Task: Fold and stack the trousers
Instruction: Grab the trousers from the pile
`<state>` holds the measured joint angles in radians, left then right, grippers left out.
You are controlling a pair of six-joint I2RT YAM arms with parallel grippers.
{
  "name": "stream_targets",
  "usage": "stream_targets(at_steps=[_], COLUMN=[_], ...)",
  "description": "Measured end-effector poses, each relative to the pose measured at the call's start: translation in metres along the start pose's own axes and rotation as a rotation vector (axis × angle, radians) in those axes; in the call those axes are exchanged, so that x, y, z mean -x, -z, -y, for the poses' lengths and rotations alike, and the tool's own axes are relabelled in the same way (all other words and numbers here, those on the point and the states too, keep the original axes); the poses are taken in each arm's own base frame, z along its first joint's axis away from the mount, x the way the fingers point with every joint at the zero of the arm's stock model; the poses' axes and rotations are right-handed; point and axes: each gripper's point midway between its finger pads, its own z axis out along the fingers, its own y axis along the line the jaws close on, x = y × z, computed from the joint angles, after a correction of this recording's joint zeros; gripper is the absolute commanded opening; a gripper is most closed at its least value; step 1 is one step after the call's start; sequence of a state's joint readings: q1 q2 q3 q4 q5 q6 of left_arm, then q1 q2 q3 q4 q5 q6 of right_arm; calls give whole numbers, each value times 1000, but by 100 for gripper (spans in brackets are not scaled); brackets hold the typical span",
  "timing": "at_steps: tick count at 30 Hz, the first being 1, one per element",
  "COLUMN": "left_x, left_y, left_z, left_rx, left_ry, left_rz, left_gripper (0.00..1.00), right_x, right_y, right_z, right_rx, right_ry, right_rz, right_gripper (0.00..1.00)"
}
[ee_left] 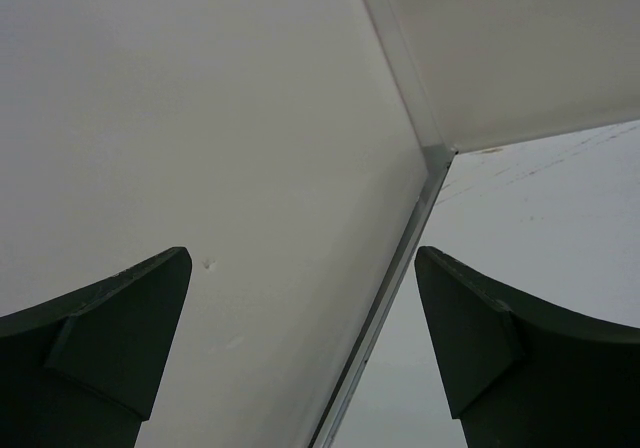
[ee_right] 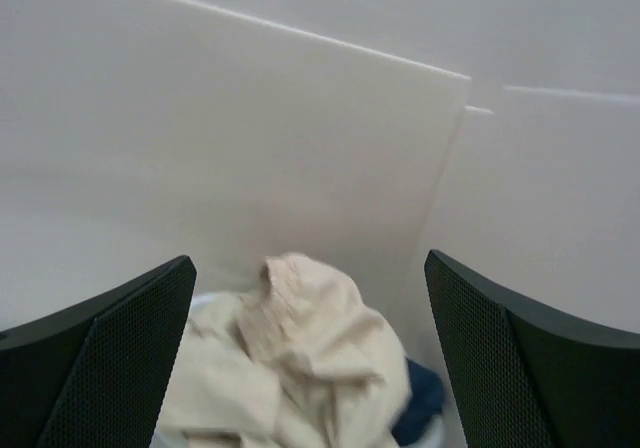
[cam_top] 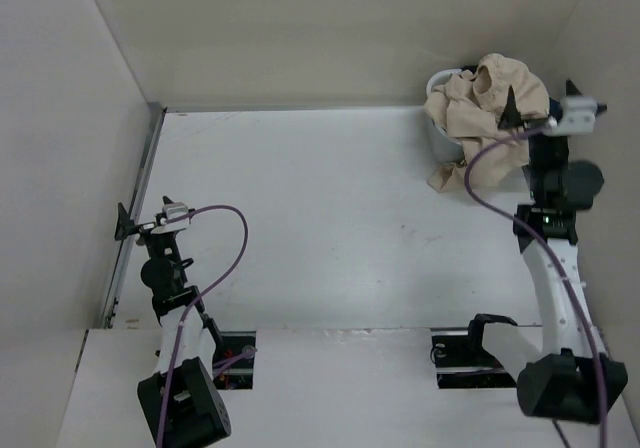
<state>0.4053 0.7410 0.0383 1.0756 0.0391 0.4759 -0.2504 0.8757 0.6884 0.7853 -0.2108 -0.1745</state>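
Trousers (cam_top: 488, 96) lie in a beige, crumpled heap on top of a white basket (cam_top: 443, 136) in the far right corner of the table (cam_top: 330, 218). One part spills over the basket's near side onto the tabletop.

Your right gripper (ee_right: 308, 261) hangs just beside and above the heap, jaws spread fully wide and holding nothing. Your left gripper (ee_left: 302, 256) sits well apart at the left wall, just as wide and also holding nothing, looking only at the wall seam.

Watch for these risks:
- A dark blue garment (ee_right: 422, 396) lies under the beige cloth at the right. If you go in deep, you may pinch both and drag the wrong piece out.
- The cloth is bunched in layers. If you grip a loose fold and not the waistband or a hem, you will probably lift a tangle that will not spread flat.
- The basket looks light. Cloth caught on its rim could tip it or pull it along as you lift.
- The heap sits tight against the corner walls, so a wide swing may knock a finger on them.

Count:
- one beige heap, though you cannot tell whether it is one pair or more
- one basket
- one blue garment, partly seen
- two grippers
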Motion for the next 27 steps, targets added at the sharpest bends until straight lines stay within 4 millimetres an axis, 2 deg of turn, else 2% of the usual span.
stream_targets(at_steps=[2, 3, 5, 6, 7, 8, 9, 10, 11, 13, 14, 15, 16, 17, 18, 19, 21, 22, 25, 27], left_x=[-4, -6, -4, 6, 25, 39, 65, 82, 98, 128, 133, 133, 128, 122, 111, 99, 81, 76, 67, 66], left_y=[0, 0, -13, -25, -42, -54, -72, -82, -89, -95, -91, -83, -67, -60, -45, -28, -1, 7, 19, 19], left_z=[3, 6, 14, 19, 25, 30, 39, 48, 61, 101, 123, 142, 171, 183, 205, 222, 237, 240, 239, 236], left_rx=[-12, -25, -87, -132, -198, -242, -325, -389, -469, -670, -765, -847, -963, -1008, -1086, -1148, -1227, -1247, -1264, -1257], left_ry=[2, 5, 12, 20, 32, 43, 61, 78, 98, 153, 176, 195, 214, 217, 220, 215, 205, 202, 202, 208], left_rz=[-17, -33, -89, -104, -115, -116, -115, -118, -126, -156, -190, -231, -317, -361, -435, -507, -620, -658, -723, -737], left_gripper=[100, 100, 100, 100, 100, 100, 100, 100, 100, 100, 100, 100, 100, 100, 100, 100, 100, 100, 100, 100], right_x=[30, 35, 28, 18, 4, -20, -27, -41, -57, -88, -105, -132, -149, -176, -201, -217, -258, -271, -309, -320], right_y=[-55, -77, -91, -95, -98, -104, -109, -115, -125, -148, -158, -162, -164, -163, -158, -154, -146, -145, -126, -113], right_z=[-11, -15, -10, -7, -7, -13, -14, -19, -23, -36, -42, -50, -55, -61, -67, -70, -75, -74, -66, -57], right_rx=[3, -18, -117, -158, -179, -173, -169, -157, -141, -105, -91, -79, -78, -74, -73, -74, -97, -120, -184, -221], right_ry=[-13, -12, 5, 22, 40, 59, 65, 64, 65, 41, 31, 18, 11, 4, 2, 5, 16, 23, 64, 75], right_rz=[-46, -83, -165, -212, -269, -355, -386, -431, -498, -598, -642, -706, -747, -805, -863, -904, -996, -1019, -1111, -1160], right_gripper=[100, 100, 100, 100, 100, 100, 100, 100, 100, 100, 100, 100, 100, 100, 100, 100, 100, 100, 100, 58])
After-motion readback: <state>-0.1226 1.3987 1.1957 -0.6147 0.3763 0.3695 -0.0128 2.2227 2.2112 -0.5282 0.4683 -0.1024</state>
